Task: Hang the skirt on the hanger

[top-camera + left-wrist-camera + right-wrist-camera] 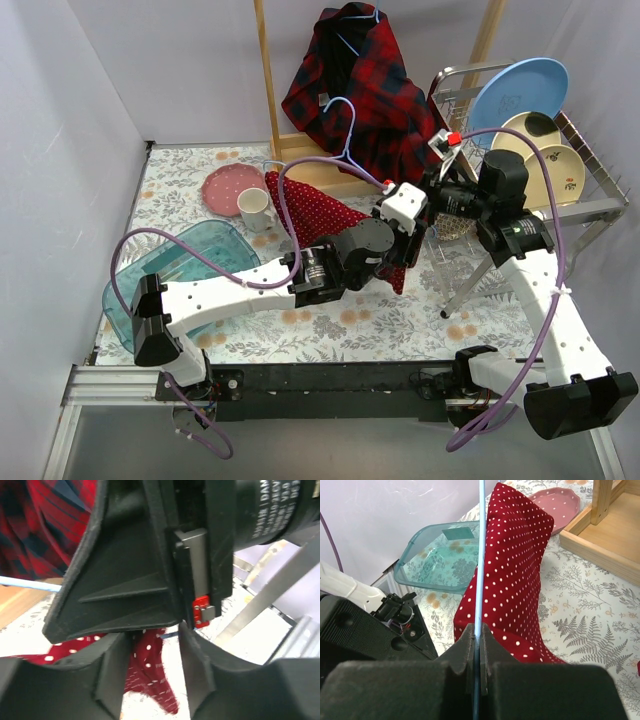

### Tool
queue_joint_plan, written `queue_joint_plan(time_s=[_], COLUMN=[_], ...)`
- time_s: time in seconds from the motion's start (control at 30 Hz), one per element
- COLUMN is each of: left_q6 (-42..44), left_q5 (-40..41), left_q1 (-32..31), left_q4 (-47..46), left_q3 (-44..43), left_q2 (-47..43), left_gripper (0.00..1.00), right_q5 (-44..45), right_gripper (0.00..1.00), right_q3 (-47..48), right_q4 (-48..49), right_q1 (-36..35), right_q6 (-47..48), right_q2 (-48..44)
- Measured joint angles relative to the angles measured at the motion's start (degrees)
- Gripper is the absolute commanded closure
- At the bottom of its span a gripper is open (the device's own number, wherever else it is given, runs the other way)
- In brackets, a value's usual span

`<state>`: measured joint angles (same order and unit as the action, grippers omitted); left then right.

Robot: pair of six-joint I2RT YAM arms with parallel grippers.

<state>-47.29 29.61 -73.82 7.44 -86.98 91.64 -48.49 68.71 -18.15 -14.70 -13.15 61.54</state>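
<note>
Evidently the job is partway done. The right gripper [479, 652] is pinched shut on the thin bar of the light-blue hanger [480, 555]. The red polka-dot skirt [515, 570] is off the counter [590, 610], apparently draped over the hanger. The left gripper [152, 665] is spread, with skirt fabric showing between its fingers. Letting go of the hanger remains.

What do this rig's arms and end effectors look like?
Both arms share one build: the left arm and right arm have white links, black cylindrical joints and a purple cable looping alongside. The left end effector and right end effector each have two matte black, angular fingers.
</note>
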Motion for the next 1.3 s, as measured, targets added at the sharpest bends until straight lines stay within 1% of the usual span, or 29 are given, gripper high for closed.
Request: queue_joint_plan(time_s=[0.07, 0.1, 0.13, 0.2, 0.27, 0.3, 0.33, 0.4, 0.43, 0.5, 0.57, 0.63, 0.67, 0.73, 0.77, 0.8, 0.87, 0.9, 0.93, 1.03, 1.1, 1.2, 1.3], left_q6=[-0.72, -1.09, -1.4, -1.88, -2.49, -2.67, -3.02, -3.56, -3.96, -4.55, -4.85, -5.4, -5.92, -6.84, -7.39, -7.76, -8.02, -7.98, -7.72, -6.69, -5.97, -5.64, -5.6], left_q5=[-1.49, -2.32, -3.52, -6.51, -10.58, -12.59, -14.47, -17.16, -18.14, -19.34, -19.39, -17.42, -16.0, -12.94, -11.54, -9.94, -6.25, -4.31, -2.01, 4.0, 7.04, 9.66, 10.47], left_q1=[0.22, 0.22, 0.22, 0.28, 0.61, 0.76, 0.98, 1.36, 1.53, 1.84, 2.08, 2.27, 2.47, 3.41, 4.2, 5.2, 7.23, 8.17, 9.03, 11.1, 12.66, 14.32, 14.62], left_q4=[0.33, 0.15, 0.02, -0.61, -0.87, -0.92, -0.7, -0.39, -0.15, 0.33, 1.01, 2.12, 2.95, 4.85, 5.57, 6.32, 7.48, 7.98, 8.66, 10.01, 11.32, 13.38, 15.19], left_q3=[0.09, 0.33, 0.74, 2.12, 4.37, 5.4, 6.32, 8.11, 9.14, 11.5, 14.53, 17.79, 19.47, 21.75, 22.69, 23.54, 24.92, 25.44, 25.73, 26.82, 28.11, 30.88, 34.45], left_q2=[-0.02, -0.07, -0.28, -1.29, -3.48, -4.66, -5.84, -7.87, -8.76, -10.36, -12.04, -14.27, -15.69, -18.86, -20.68, -22.99, -28.22, -30.97, -33.59, -39.8, -42.4, -43.56, -43.17], left_gripper=[0.43, 0.35, 0.32, 0.28, 0.28, 0.3, 0.38, 0.49, 0.63, 0.62, 0.51, 0.44, 0.36, 0.3, 0.25, 0.24, 0.19, 0.13, 0.13, 0.03, 0.02, 0.02, 0.02], right_q5=[-0.02, -0.09, -0.11, -0.09, -0.11, -0.11, -0.11, -0.09, -0.09, -0.04, 0.11, 0.42, 0.59, 1.05, 1.42, 1.88, 2.97, 3.65, 4.57, 7.3, 9.51, 12.26, 14.1], right_gripper=[0.99, 0.99, 0.99, 0.99, 0.99, 0.99, 0.99, 0.99, 0.99, 0.99, 0.99, 0.99, 0.99, 0.99, 0.99, 0.99, 0.99, 0.99, 0.99, 0.99, 0.99, 0.99, 0.99], right_q3=[-0.26, -0.26, -0.26, -0.26, -0.26, -0.26, -0.26, -0.24, -0.24, -0.09, 0.37, 1.18, 1.68, 2.69, 3.21, 3.82, 5.14, 5.92, 7.02, 10.69, 14.27, 18.88, 22.71], right_q4=[-0.04, -0.11, -0.22, -1.03, -1.95, -2.27, -2.32, -2.32, -2.29, -2.43, -2.93, -3.5, -3.98, -4.61, -5.09, -5.57, -6.25, -6.75, -7.58, -9.6, -10.62, -10.6, -10.27], right_q1=[-0.02, -0.02, -0.07, -0.07, -0.17, -0.28, -0.33, -0.33, -0.33, -0.33, -0.33, -0.33, -0.33, -0.35, -0.39, -0.42, -0.46, -0.48, -0.55, -0.72, -0.79, -0.79, -0.81], right_q6=[0.09, 0.22, 0.37, 1.14, 1.62, 1.84, 2.08, 2.64, 2.84, 3.21, 4.0, 4.79, 5.38, 6.25, 6.84, 7.41, 8.37, 8.92, 9.33, 10.49, 10.84, 10.97, 10.56], right_q2=[0.0, 0.0, 0.0, -0.04, -0.04, -0.04, -0.04, -0.09, -0.11, -0.11, -0.11, -0.11, -0.11, -0.11, -0.11, -0.11, -0.11, -0.11, -0.09, 0.13, 0.76, 2.01, 4.07])
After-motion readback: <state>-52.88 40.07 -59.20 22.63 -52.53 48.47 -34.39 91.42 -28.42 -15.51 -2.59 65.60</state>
